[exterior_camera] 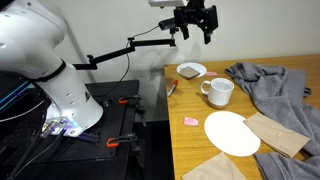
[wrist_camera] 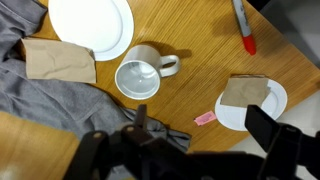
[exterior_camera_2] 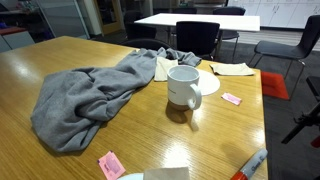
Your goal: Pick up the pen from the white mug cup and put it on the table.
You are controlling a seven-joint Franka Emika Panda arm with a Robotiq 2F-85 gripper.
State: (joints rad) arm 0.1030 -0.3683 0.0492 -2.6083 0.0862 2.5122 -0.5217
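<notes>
We see one light yellowish wooden table (exterior_camera: 195, 145) with straight edges. One smooth white ceramic mug (wrist_camera: 140, 77) with a single side handle stands upright and empty. The pen (wrist_camera: 243, 28), a slim red stick with a whitish part, lies flat on the table near its edge, well apart from the mug. One flat round white plate (wrist_camera: 92, 25) is bare. One shallow white bowl (wrist_camera: 250, 120) holds a brown paper square (wrist_camera: 245, 90). One crumpled grey cloth (exterior_camera_2: 90, 95) lies in soft folds beside the mug. In an exterior view we count two small pink sweetener packets (exterior_camera_2: 232, 98). The dark fingers (exterior_camera: 209, 27) hang high above the table, spread wide, holding nothing.
</notes>
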